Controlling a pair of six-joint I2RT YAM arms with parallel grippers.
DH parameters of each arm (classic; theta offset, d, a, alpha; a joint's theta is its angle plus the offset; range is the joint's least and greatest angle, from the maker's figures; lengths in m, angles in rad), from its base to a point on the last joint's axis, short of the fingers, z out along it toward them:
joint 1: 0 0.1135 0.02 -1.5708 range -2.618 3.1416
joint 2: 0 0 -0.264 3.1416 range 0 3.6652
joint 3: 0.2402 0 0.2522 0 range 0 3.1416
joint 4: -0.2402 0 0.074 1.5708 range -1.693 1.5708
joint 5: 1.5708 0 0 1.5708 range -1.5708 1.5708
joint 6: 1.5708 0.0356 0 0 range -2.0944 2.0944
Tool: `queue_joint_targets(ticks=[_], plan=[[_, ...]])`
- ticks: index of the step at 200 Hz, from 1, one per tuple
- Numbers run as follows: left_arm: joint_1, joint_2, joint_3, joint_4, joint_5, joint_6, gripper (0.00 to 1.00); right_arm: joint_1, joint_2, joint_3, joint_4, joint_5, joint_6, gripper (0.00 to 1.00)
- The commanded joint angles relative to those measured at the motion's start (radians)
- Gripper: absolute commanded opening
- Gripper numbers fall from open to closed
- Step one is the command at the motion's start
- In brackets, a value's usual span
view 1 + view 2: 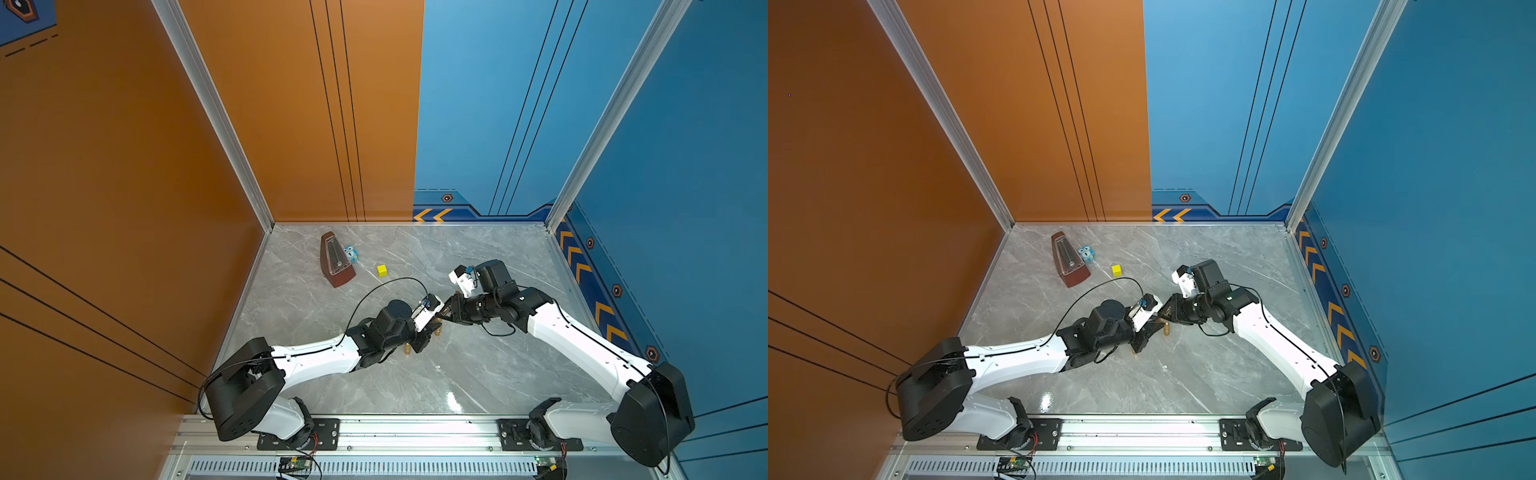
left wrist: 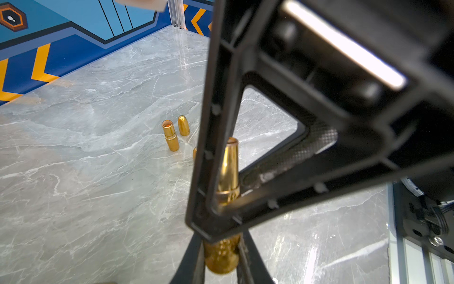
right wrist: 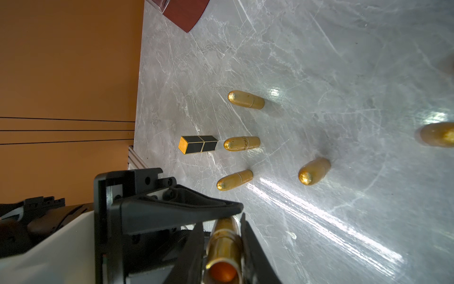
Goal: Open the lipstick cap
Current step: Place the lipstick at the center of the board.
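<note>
While left end effector (image 2: 221, 248) and right end effector (image 3: 222, 228) are clamping one gold lipstick (image 2: 228, 167), skewed pulling is likely risking slippage on its slick casing.

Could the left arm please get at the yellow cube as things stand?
Probably not yet: the left gripper is shut on the gold lipstick, which the right gripper also grips; bare table lies toward the yellow cube.

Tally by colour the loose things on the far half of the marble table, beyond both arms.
Brown pyramid-shaped metronome: 1
Small blue toy figure: 1
Yellow cube: 1
Total: 3
</note>
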Motion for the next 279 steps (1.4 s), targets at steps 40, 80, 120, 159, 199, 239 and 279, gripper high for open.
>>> queue_joint_targets(ticks=[40, 80, 120, 159, 199, 239, 279], plan=[[-0.014, 0.009, 0.030, 0.001, -0.035, 0.012, 0.00, 0.012, -0.015, -0.006, -0.011, 0.024, -0.032, 0.19], [-0.012, 0.007, 0.026, 0.003, -0.041, 0.011, 0.00, 0.012, -0.047, 0.007, -0.032, 0.071, -0.039, 0.18], [-0.011, 0.000, 0.017, 0.001, -0.062, 0.010, 0.19, 0.012, -0.066, 0.023, -0.051, 0.131, -0.049, 0.18], [0.002, -0.028, -0.011, 0.000, -0.089, 0.000, 0.50, 0.014, -0.049, 0.073, -0.098, 0.226, -0.077, 0.18], [0.037, -0.079, -0.055, -0.018, -0.103, -0.035, 0.67, 0.014, -0.006, 0.116, -0.121, 0.360, -0.110, 0.18], [0.063, -0.126, -0.074, -0.097, -0.131, -0.056, 0.78, 0.020, 0.066, 0.157, -0.117, 0.505, -0.118, 0.18], [0.083, -0.150, -0.075, -0.162, -0.135, -0.076, 0.88, 0.058, 0.167, 0.194, -0.112, 0.642, -0.162, 0.17]])
